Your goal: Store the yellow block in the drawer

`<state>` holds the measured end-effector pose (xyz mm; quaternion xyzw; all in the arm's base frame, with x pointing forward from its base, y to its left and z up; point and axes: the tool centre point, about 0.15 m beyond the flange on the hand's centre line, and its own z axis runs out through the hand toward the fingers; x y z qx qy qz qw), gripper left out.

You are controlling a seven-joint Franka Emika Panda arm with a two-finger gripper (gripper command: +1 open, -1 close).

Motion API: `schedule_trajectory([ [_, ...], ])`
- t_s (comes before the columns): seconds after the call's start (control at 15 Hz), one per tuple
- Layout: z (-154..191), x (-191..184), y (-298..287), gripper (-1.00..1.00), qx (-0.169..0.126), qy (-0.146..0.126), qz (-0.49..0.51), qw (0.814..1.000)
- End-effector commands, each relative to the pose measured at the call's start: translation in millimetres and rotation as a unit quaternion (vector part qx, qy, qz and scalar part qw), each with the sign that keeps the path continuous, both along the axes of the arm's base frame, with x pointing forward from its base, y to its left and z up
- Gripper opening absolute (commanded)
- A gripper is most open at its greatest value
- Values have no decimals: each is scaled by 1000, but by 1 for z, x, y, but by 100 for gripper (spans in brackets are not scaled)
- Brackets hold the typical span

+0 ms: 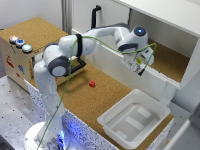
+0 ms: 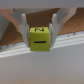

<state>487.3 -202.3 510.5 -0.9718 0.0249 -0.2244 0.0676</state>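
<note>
Cork table (image 1: 82, 102) carries red cube (image 1: 92, 84), white tub (image 1: 134, 121)

On the yellow block (image 2: 40, 39) held between my fingers (image 2: 23, 24), two dark marks show in the wrist view: one on the upper face resembling the letter "N" or "Z", too blurred to confirm, and one short horizontal bar on the front face. I can read no other text.
</note>
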Motion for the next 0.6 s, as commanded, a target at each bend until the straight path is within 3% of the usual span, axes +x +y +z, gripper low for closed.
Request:
schedule_trajectory([
  [0.0,-19,-61,110,-100,-80,-50,14,995],
  [0.27,-34,-76,191,-100,-80,-39,114,990],
  [0.53,-45,-88,267,-100,-79,-25,226,971],
])
